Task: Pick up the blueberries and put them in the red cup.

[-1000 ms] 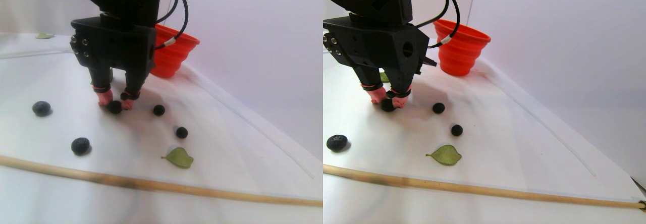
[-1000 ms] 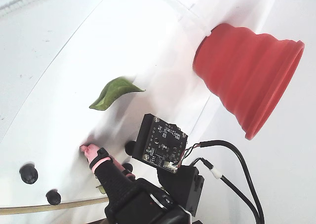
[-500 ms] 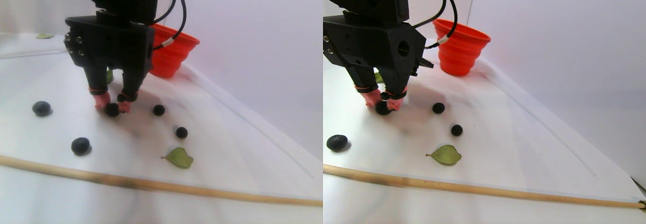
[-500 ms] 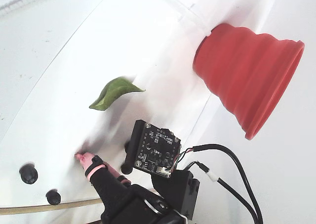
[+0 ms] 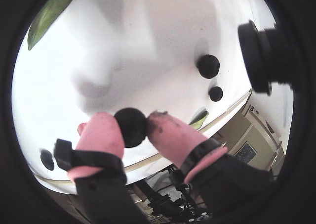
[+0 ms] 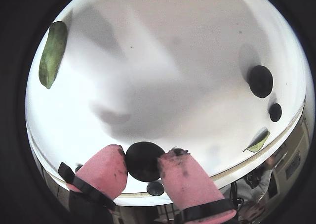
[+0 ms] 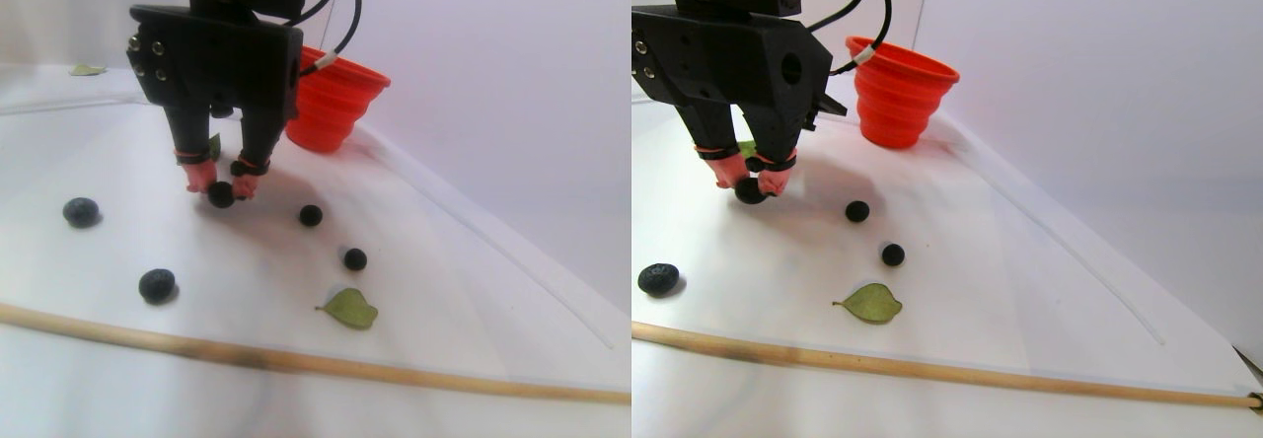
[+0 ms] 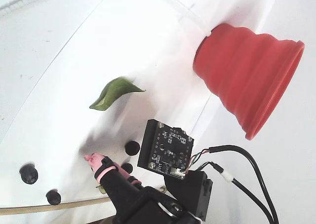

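In a wrist view we see our gripper (image 5: 134,128) clamped on one blueberry (image 5: 130,127), the dark berry pinched between the two pink fingertips (image 5: 101,135); two loose blueberries (image 5: 208,66) lie on the white table (image 5: 148,41) toward two o'clock, and a green leaf (image 5: 49,11) sits at ten o'clock. In the other wrist view the same held berry (image 6: 143,160) sits between our pink pads, another small berry (image 6: 155,188) shows just below it, two more (image 6: 260,81) lie toward three o'clock, and a leaf (image 6: 52,53) lies at nine o'clock. In the stereo pair view we hold the berry (image 7: 220,194) clear of the table, above its shadow; the red cup (image 7: 335,100) stands upright at two o'clock from the gripper, well apart, and a wooden stick (image 7: 296,361) crosses the near edge. In the fixed view the red cup (image 8: 247,75) fills the two to three o'clock area, a leaf (image 8: 113,93) lies at ten o'clock, and two berries (image 8: 28,174) rest at eight o'clock.
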You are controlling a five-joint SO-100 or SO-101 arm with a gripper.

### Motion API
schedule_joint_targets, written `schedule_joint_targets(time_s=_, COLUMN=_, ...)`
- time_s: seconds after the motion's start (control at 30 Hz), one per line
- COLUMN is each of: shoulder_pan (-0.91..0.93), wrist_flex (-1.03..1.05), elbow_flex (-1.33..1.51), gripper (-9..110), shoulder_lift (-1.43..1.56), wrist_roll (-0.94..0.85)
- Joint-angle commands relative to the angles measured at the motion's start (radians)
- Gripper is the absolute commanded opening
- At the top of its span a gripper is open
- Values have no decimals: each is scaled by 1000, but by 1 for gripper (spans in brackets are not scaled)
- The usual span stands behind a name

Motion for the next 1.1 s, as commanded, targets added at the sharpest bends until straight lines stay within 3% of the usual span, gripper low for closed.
schedule_joint_targets(time_s=0.0, shoulder_pan=12, wrist_flex=44, elbow_flex=-14, gripper=11, shoulder_lift=106, wrist_roll=-3)
schedule_joint_targets(time_s=1.07, shoulder_pan=58, wrist_flex=414, elbow_flex=-170, gripper=12, shoulder_lift=423, wrist_roll=-75)
